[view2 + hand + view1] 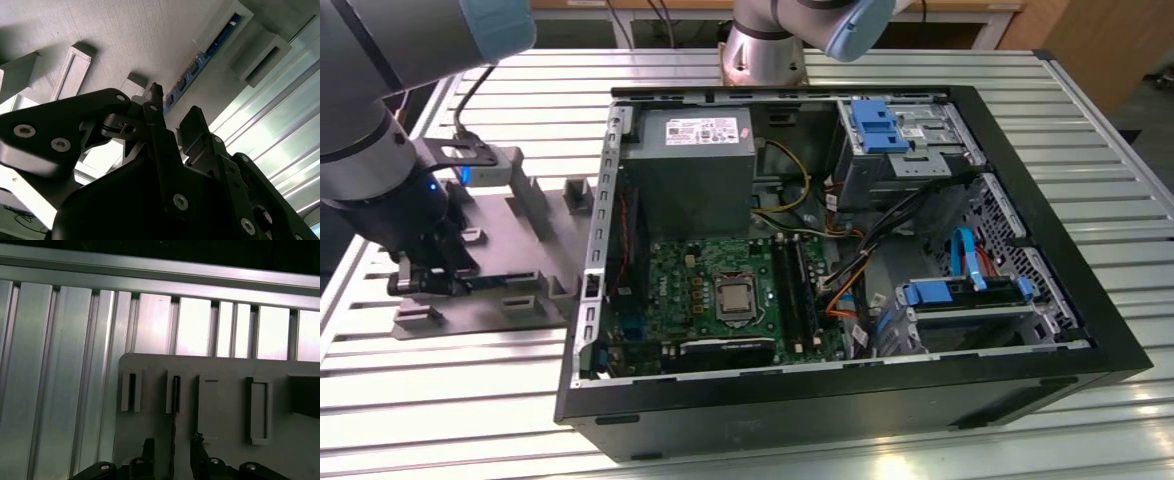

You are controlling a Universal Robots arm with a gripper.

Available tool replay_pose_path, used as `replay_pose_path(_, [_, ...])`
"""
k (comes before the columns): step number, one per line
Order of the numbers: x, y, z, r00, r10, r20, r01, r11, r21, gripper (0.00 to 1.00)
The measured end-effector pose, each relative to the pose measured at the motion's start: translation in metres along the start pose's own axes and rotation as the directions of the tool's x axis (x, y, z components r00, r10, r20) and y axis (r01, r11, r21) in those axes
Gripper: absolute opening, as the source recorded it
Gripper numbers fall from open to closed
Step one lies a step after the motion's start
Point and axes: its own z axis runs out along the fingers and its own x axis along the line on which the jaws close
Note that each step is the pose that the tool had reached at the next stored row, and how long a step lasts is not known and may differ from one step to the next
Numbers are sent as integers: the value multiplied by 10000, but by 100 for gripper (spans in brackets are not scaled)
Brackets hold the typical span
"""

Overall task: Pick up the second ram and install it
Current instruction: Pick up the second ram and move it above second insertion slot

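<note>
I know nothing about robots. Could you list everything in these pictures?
table: one, silver slatted metal, under everything
computer case: one, black, open, mid-table
motherboard: one, green, inside the case
power supply: one, grey, inside the case
drive brackets: two, blue, in the case toward the exterior view's right
tray: one, grey, at the exterior view's left of the case
second ram: one, dark blue-green, on edge in the tray
arms: two, grey, one over the tray
end effector: one, black, open, straddling the ram

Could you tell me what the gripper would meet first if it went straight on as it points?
Most likely the second ram, standing on edge in the grey tray just ahead of the gripper; depth is unclear.
</note>
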Motion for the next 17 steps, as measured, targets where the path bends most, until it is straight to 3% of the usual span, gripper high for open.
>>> replay_pose_path(13, [1, -2, 35, 10000, -67, -20, 67, 10000, -4, 42])
replay_pose_path(17, [1, -2, 35, 10000, -68, -20, 68, 10000, -4, 27])
